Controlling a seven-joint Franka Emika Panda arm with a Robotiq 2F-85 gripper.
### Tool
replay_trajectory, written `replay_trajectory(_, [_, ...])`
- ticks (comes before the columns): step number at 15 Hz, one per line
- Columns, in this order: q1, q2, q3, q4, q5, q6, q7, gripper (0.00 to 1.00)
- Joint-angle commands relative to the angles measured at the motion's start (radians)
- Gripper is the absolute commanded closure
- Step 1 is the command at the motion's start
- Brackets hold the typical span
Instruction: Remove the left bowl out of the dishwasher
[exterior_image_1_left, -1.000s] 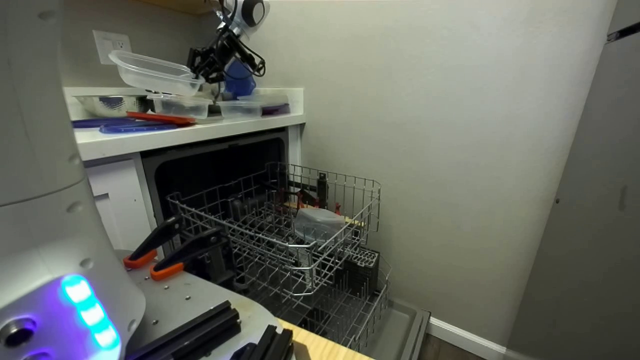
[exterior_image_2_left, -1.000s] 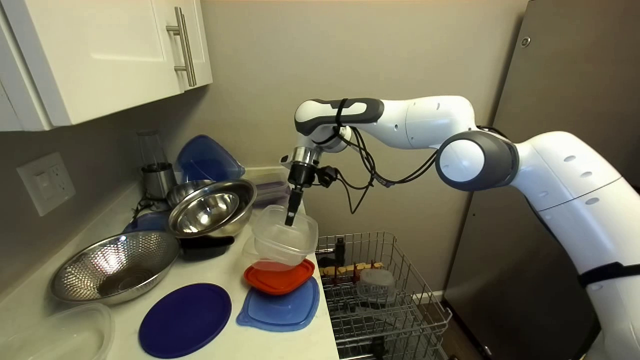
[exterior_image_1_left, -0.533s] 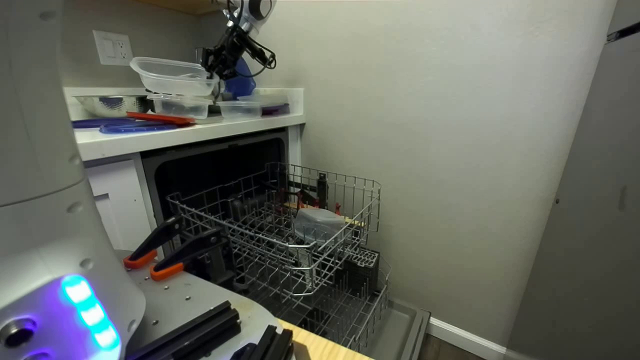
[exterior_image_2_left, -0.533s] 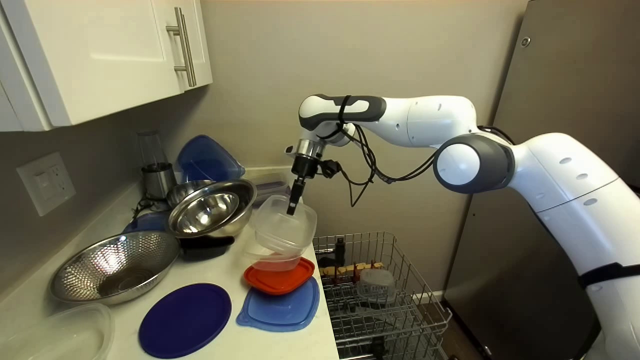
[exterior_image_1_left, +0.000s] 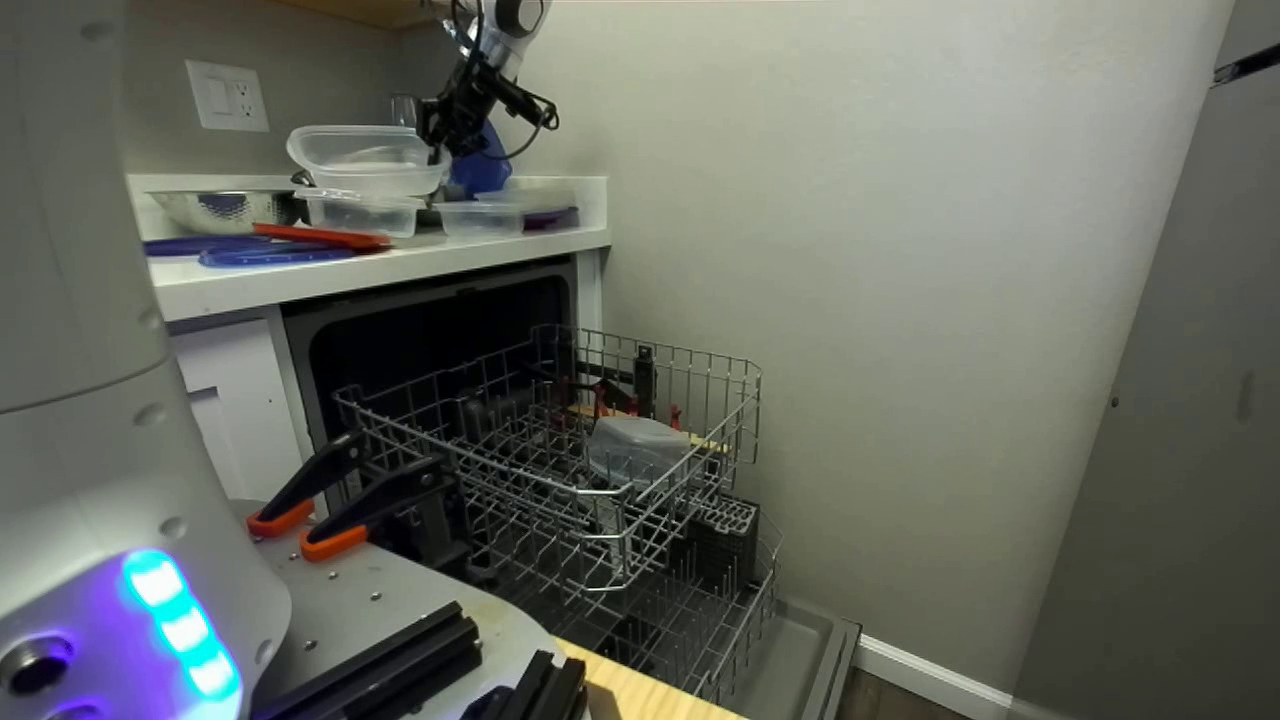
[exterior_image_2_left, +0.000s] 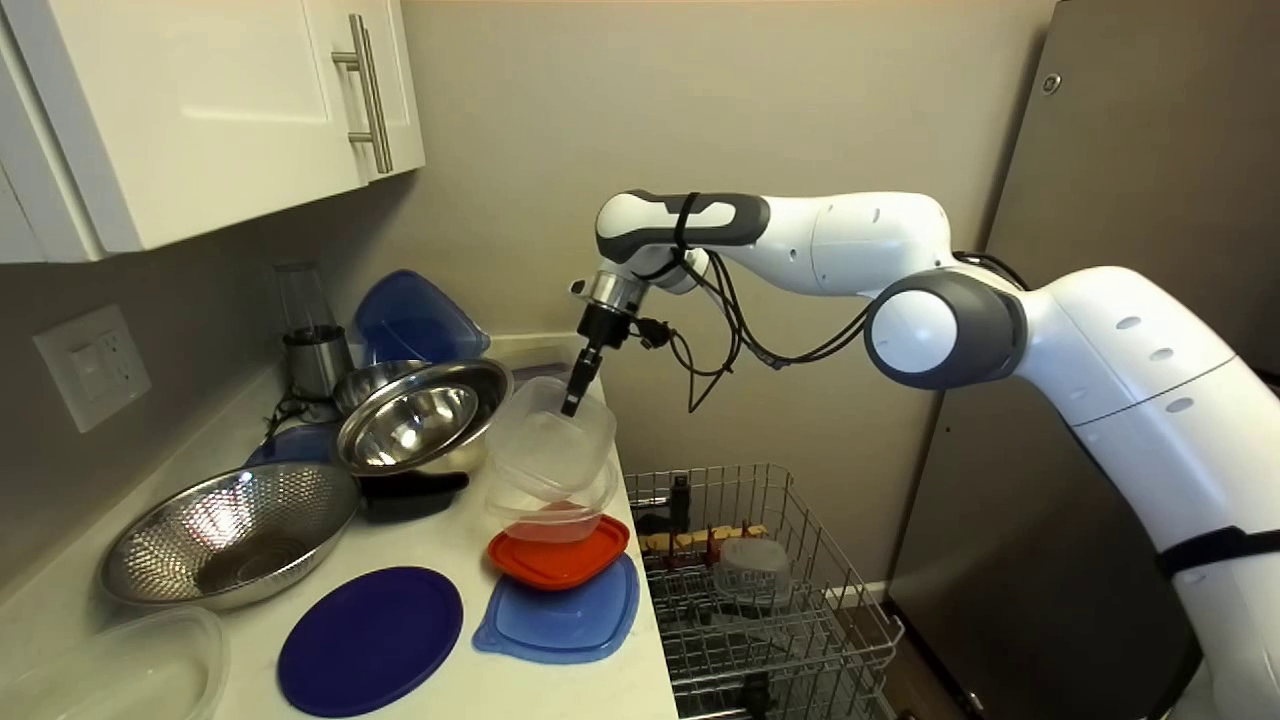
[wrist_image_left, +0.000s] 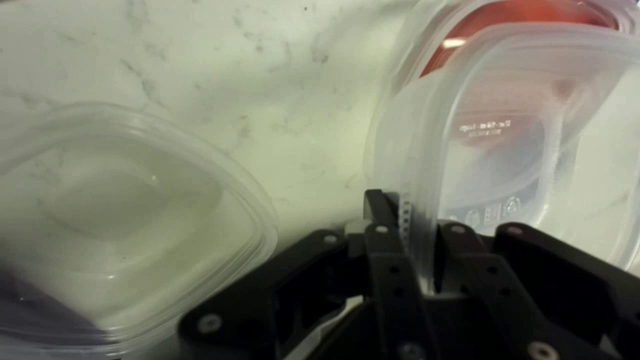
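The left bowl (exterior_image_1_left: 370, 176) seems to be the translucent, rounded-square plastic bowl in my gripper (exterior_image_1_left: 434, 152). It is above the counter, out of the dishwasher (exterior_image_1_left: 440, 322). In an exterior view the bowl (exterior_image_2_left: 545, 445) hangs slightly tilted below my fingertips (exterior_image_2_left: 572, 405). In the wrist view my fingers (wrist_image_left: 417, 235) pinch the near wall of the bowl (wrist_image_left: 492, 172), one on each side. The bowl sits over another clear container (exterior_image_1_left: 360, 213); whether they touch I cannot tell. The dishwasher stands open with its racks (exterior_image_2_left: 830, 655) pulled out.
A clear container (wrist_image_left: 150, 200) lies on the counter beside my gripper. Steel bowls (exterior_image_2_left: 425, 425) and a colander (exterior_image_2_left: 235, 535) stand toward the wall. A red lid (exterior_image_2_left: 560, 555) and blue lids lie near the counter edge. A clear container (exterior_image_1_left: 640, 448) is in the upper rack.
In an exterior view my gripper and the bowl have moved right and the bowl has become more level. It has shifted deeper along the counter, above the clear container. The racks have not moved.
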Motion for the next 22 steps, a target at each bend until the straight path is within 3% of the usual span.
replay_trajectory(1, [0.021, -0.012, -0.012, -0.02, -0.014, 0.06, 0.009, 0.99])
replay_trajectory(7, [0.051, -0.014, -0.023, -0.025, -0.023, 0.065, -0.01, 0.99])
replay_trajectory(8, [0.055, -0.013, -0.025, -0.024, -0.025, 0.064, -0.01, 0.94])
replay_trajectory(9, [0.06, -0.013, -0.028, -0.024, -0.026, 0.062, -0.01, 0.68])
replay_trajectory(11, [0.065, -0.014, -0.031, -0.026, -0.026, 0.062, -0.012, 0.64])
replay_trajectory(21, [0.066, -0.016, -0.037, -0.032, -0.014, 0.065, -0.015, 0.02])
replay_trajectory(22, [0.066, -0.017, -0.037, -0.033, -0.014, 0.066, -0.015, 0.0])
